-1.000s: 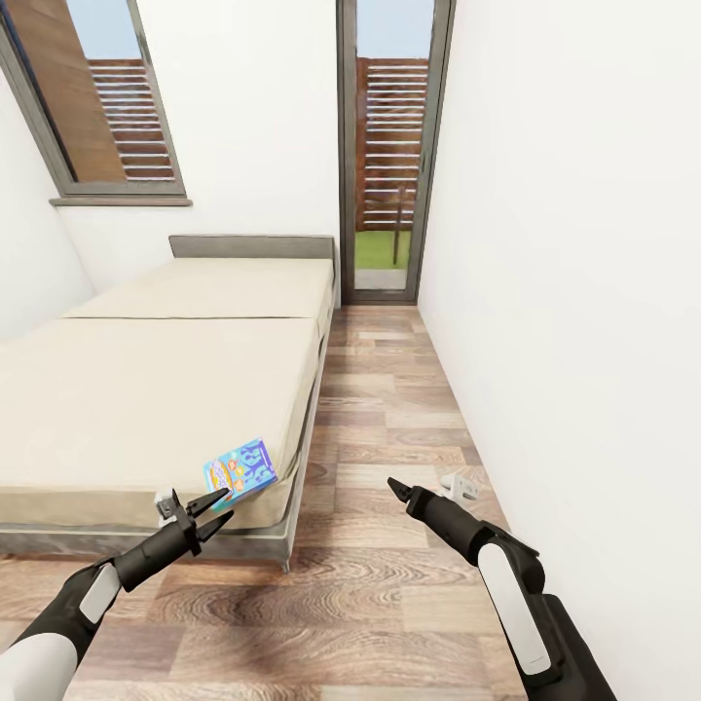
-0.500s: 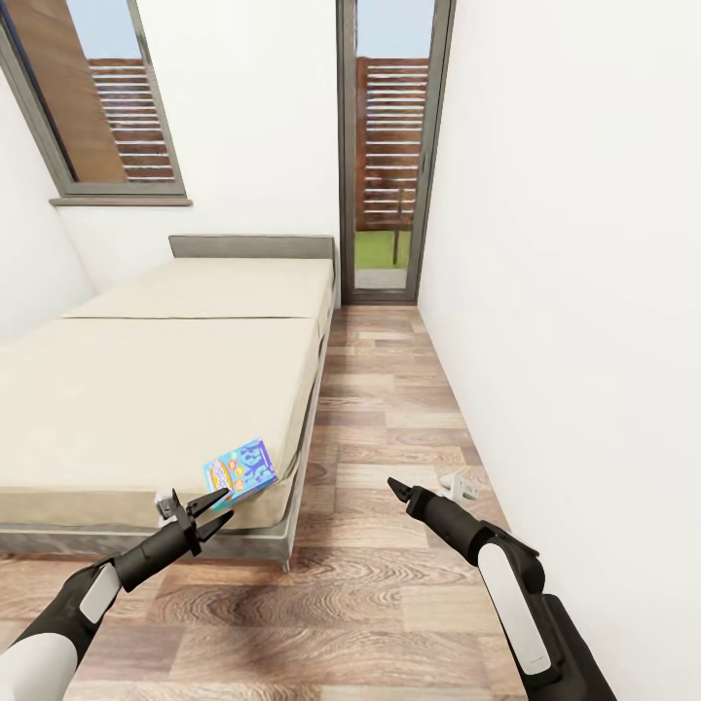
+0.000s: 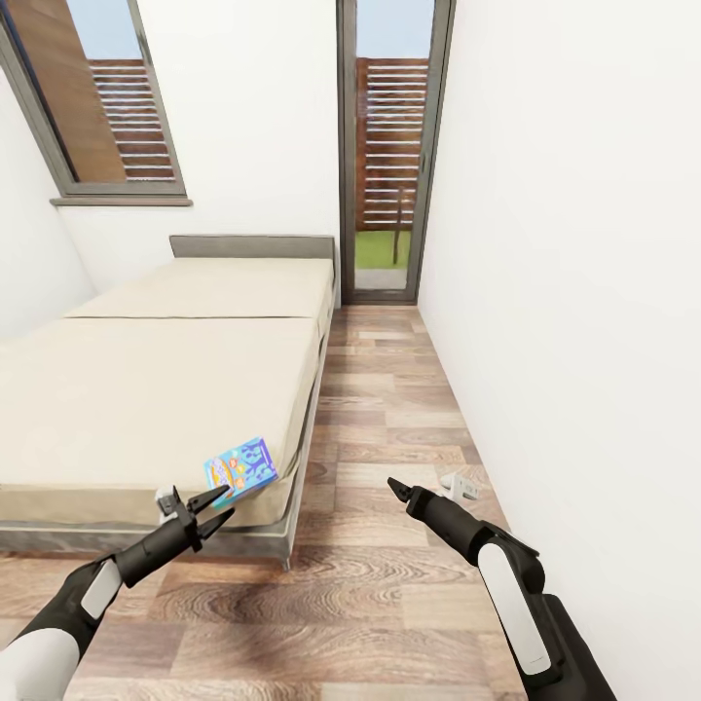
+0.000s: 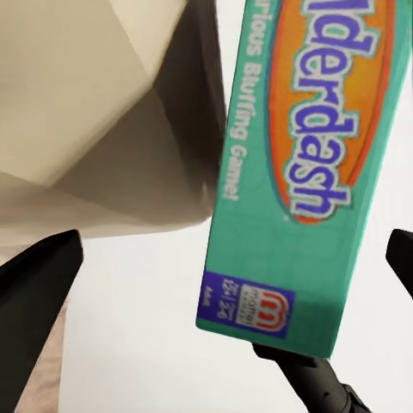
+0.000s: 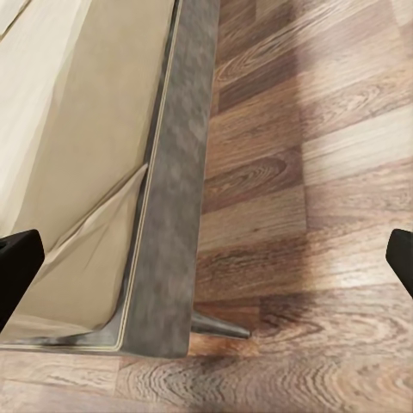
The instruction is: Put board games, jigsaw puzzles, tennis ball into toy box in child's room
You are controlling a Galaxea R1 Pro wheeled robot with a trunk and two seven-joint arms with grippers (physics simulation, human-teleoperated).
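A board game (image 3: 239, 469) with a blue and orange printed cover lies tilted at the near right corner of the cream bed (image 3: 166, 389), partly over the edge. My left gripper (image 3: 216, 511) hangs open just below and in front of it. In the left wrist view the teal box (image 4: 301, 163) stands between the spread fingertips (image 4: 39, 280), with gaps on both sides. My right gripper (image 3: 394, 485) is open over the wood floor, to the right of the bed, and holds nothing. Its fingertips (image 5: 17, 258) sit wide apart in the right wrist view.
The grey bed frame (image 5: 163, 215) and a short metal leg (image 5: 219, 325) border a strip of wood-plank floor (image 3: 389, 409) running to a glass door (image 3: 389, 146). A white wall (image 3: 565, 292) closes the right side. The small white piece near it is part of my right gripper.
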